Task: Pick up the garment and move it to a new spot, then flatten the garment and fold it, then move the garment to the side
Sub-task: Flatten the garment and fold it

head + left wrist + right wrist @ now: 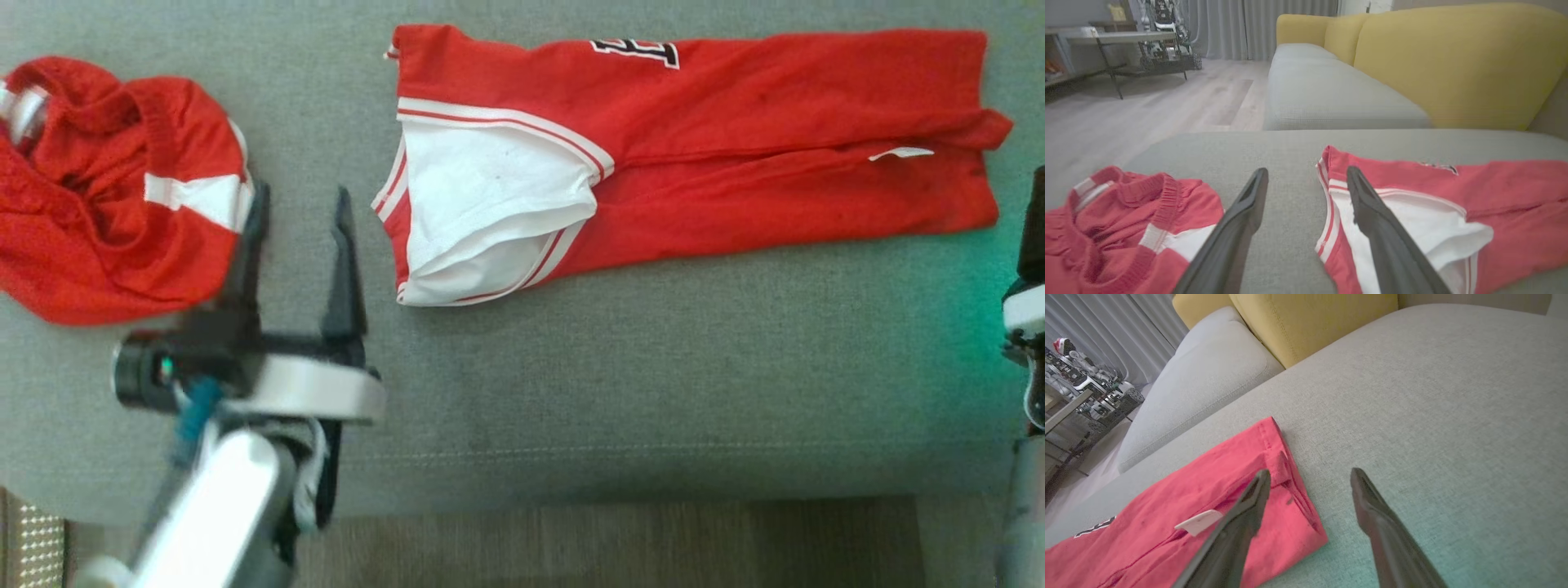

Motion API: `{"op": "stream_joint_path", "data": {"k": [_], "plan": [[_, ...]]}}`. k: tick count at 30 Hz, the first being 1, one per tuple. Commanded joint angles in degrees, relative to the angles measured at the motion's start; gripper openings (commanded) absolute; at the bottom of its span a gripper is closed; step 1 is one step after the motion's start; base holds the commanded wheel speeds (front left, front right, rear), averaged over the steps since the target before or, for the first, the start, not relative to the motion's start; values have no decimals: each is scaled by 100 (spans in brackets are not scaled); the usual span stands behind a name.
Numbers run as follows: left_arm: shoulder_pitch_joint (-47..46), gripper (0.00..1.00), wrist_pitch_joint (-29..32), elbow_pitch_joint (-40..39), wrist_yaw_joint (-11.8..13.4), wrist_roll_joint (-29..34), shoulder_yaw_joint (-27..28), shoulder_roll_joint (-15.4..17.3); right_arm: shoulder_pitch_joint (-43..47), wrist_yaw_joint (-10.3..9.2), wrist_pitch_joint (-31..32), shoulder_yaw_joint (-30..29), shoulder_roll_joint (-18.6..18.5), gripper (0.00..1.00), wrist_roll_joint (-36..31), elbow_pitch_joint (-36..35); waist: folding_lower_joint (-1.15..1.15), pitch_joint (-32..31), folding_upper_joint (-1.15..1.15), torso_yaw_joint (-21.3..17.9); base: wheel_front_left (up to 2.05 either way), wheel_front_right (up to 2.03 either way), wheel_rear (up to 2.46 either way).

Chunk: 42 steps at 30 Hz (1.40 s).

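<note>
The garment point(735, 139) is a red jersey with white trim and a white inner panel, lying folded into a long strip across the grey sofa cushion point(653, 367). My left gripper point(300, 196) hovers open just left of the garment's white end, with nothing between its fingers. In the left wrist view that gripper point(1307, 173) has bare cushion between its tips, and the garment point(1453, 192) lies to the right. My right gripper point(1310, 475) stands open and empty over the garment's right end point(1229, 498), its left finger above the red cloth and its right finger above the cushion.
A second red and white garment point(106, 188) lies crumpled at the cushion's left end, close to my left gripper. Yellow back cushions point(1453, 61) rise behind the seat. The seat's front edge point(653, 490) drops to a wooden floor. A table point(1106, 38) stands farther off.
</note>
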Motion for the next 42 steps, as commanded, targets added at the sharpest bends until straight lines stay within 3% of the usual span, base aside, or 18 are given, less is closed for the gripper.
{"op": "stream_joint_path", "data": {"k": [1, 6, 12, 19, 28, 29, 31, 36, 42], "plan": [[109, 100, -31, -149, 119, 574, 165, 7, -237, -1, -126, 61, -7, 100, -88, -80, 0, -115, 0, 53, 0, 0, 0], [419, 100, -32, -132, 264, 1412, -78, -310, -770, -1, -180, -67, 9, 100, -539, 526, 0, -201, 0, 212, 0, 0, 0], [439, 100, -32, -137, 59, 1740, -302, -655, -1616, -1, -15, -498, -244, 100, -1626, 1614, 0, -111, 0, 453, 0, 0, 0], [434, 100, -32, -129, 105, 2033, -353, -807, -2039, -1, 126, -882, -444, 100, -2724, 2372, 0, -45, 0, 603, 0, 0, 0], [572, 100, -32, 17, 317, 2156, -241, -877, -2025, -1, 600, -1234, -285, 100, -3088, 3017, 0, -94, 0, 643, 0, 0, 0], [582, 100, -32, 33, 322, 2151, -223, -873, -2002, -1, 641, -1237, -269, 87, -3090, 3052, 0, -102, 0, 638, 0, 0, 0], [593, 100, -32, 62, 319, 2141, -196, -867, -1960, -1, 661, -1243, -240, 0, -3063, 3096, 0, -122, 0, 627, 0, 0, 0], [623, 100, -32, 107, 312, 2144, -157, -854, -1904, -1, 559, -1118, -246, 0, -2964, 3042, 0, -161, 0, 583, 0, 0, 0], [666, 100, -32, 118, 311, 2148, -100, -818, -1842, -1, 377, -831, -685, 0, -3049, 2530, 0, -203, 0, 463, 0, 0, 0]]}}
